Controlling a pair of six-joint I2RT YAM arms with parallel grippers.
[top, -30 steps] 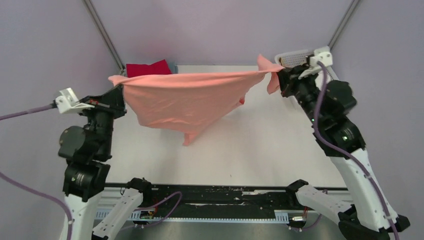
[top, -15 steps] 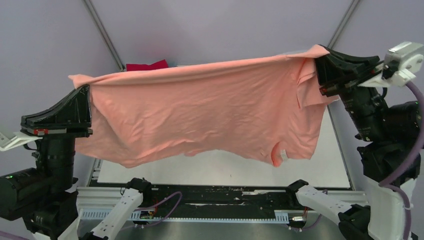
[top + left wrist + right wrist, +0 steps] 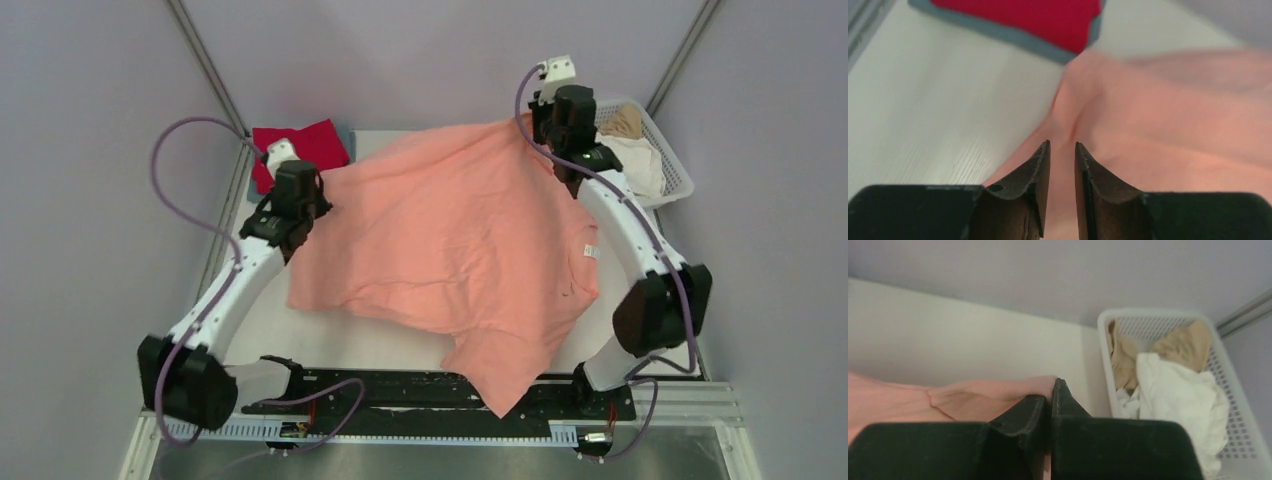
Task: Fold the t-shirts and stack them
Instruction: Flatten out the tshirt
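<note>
loosely across the table, salmon-pink t-shirt; right gripper tight on its corner, left gripper narrowly agape

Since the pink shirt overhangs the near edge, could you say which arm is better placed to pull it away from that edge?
Probably right: the right gripper is shut on a far corner of the pink shirt; the left gripper has parted jaws.

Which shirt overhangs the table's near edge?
The salmon-pink t-shirt; one corner droops past that edge. Red t-shirt lies folded at the back; white t-shirt and tan t-shirt sit in the basket.
</note>
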